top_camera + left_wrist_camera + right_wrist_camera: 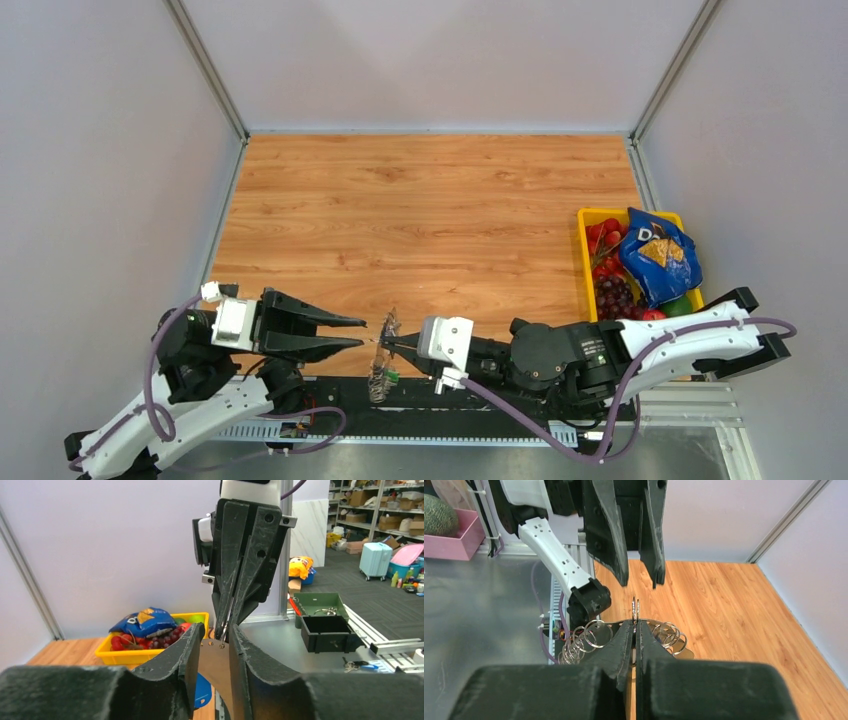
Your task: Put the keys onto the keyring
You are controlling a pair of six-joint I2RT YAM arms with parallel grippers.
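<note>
Right wrist view is showing the right gripper (634, 629) clamping the keyring (635, 606) while the left gripper (640, 579), gaping empty just beyond the keyring, is risking knocking it askew.

The 2 sets of fingers meet tip to tip over the near edge of the desk (420, 210). The left arm's fingers (318, 320) are on the left and the right arm's fingers (402, 346) are on the right. The keyring (386, 328) sits between them, pinched at the right fingers' tips and just off the left fingers' tips. Well to the right of the right fingers a bin (583, 250) stands at the desk's right edge, and in it a snack bag (655, 255) lies on fruit (615, 297). In the left wrist view, right of the right fingers, a box (325, 639) stands on a metal ledge (280, 645) before a second box (320, 601). The keys (357, 666) lie just before the nearer box.
</note>
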